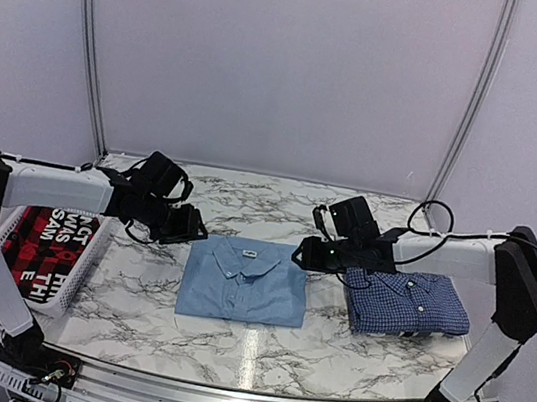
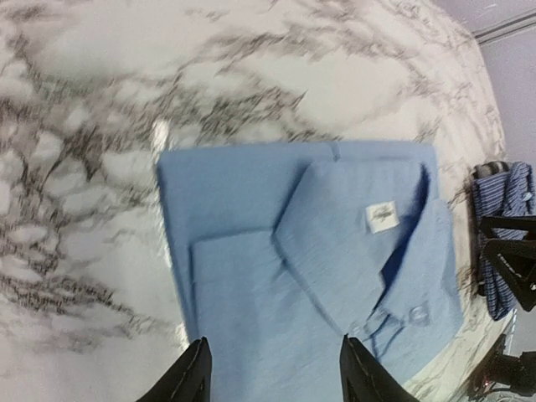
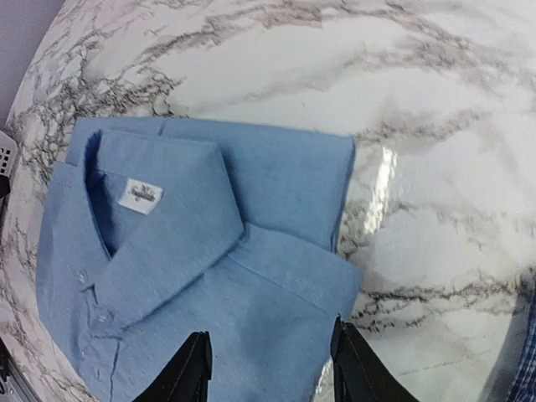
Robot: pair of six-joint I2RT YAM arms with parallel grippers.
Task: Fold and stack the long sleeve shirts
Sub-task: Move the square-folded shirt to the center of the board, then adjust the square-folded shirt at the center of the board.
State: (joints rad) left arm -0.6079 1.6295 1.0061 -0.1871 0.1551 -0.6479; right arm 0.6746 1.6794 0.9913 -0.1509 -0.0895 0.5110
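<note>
the left gripper [image 1: 196, 228] and right gripper [image 1: 303, 254] are hovering, fingers apart and empty, at the collar-end corners of the folded light blue shirt [image 1: 244, 280] lying mid-table beside the dark blue checked shirt [image 1: 407, 303], and, being soft and floppy, it is likely needing both side edges pinched through every layer.

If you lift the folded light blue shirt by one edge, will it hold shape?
Probably not: the light blue shirt is thin cloth in loose layers, so it would likely droop and unfold. Pushed, it may slide on the glossy table.
</note>
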